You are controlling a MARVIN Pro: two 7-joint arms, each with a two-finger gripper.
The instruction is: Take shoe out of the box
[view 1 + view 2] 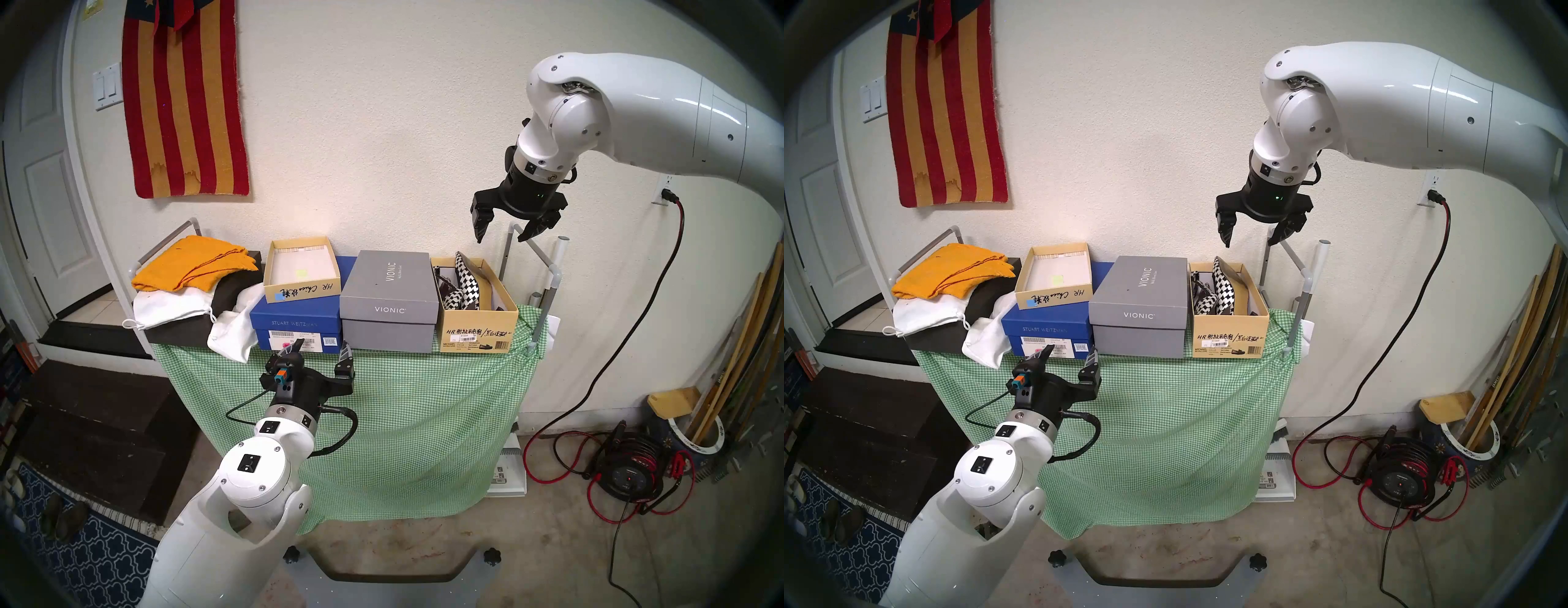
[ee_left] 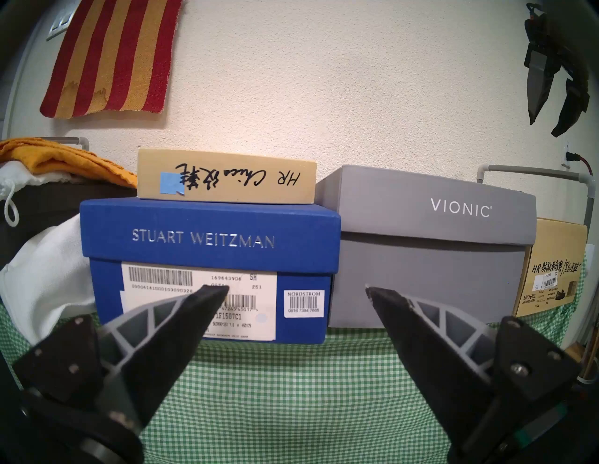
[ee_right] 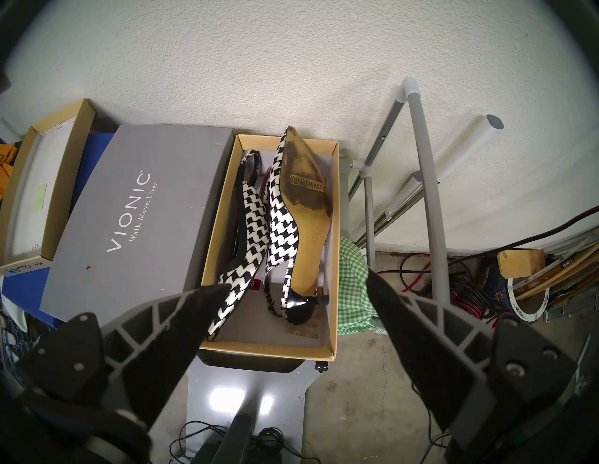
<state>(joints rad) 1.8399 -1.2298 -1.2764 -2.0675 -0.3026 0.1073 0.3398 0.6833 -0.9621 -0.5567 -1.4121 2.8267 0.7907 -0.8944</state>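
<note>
At the right end of your green-checked table (image 1: 382, 424) sits the box (image 1: 479, 335), a lidless tan cardboard shoebox with black handwriting beginning "HR" and a printed label with a small shoe picture on its front. It stands just beside the grey VIONIC box (image 1: 388, 297).

Your head views show a patterned upper and a tan sole poking above the rim. Your right wrist view looks straight down and shows the white inside of the box (image 3: 334, 259) and two black-and-white houndstooth slingback shoes in it. One shoe (image 3: 303, 207) lies sole-up, its worn tan sole stamped with a brand mark, its pointed toe over the far wall. The other shoe (image 3: 246, 239) lies alongside it, nearer the grey box.

Your left wrist view shows what the others blur: the blue box (image 2: 210, 269) reads STUART WEITZMAN and carries a smaller tan box (image 2: 227, 178) with a blue sticker. From the head view that smaller tan box looks empty apart from a pale green note.

Your right gripper (image 1: 502, 233) hangs above the shoebox, fingers spread wide and holding nothing. Your left gripper (image 1: 318, 352) is also wide and empty, low in front of the blue box.
</note>
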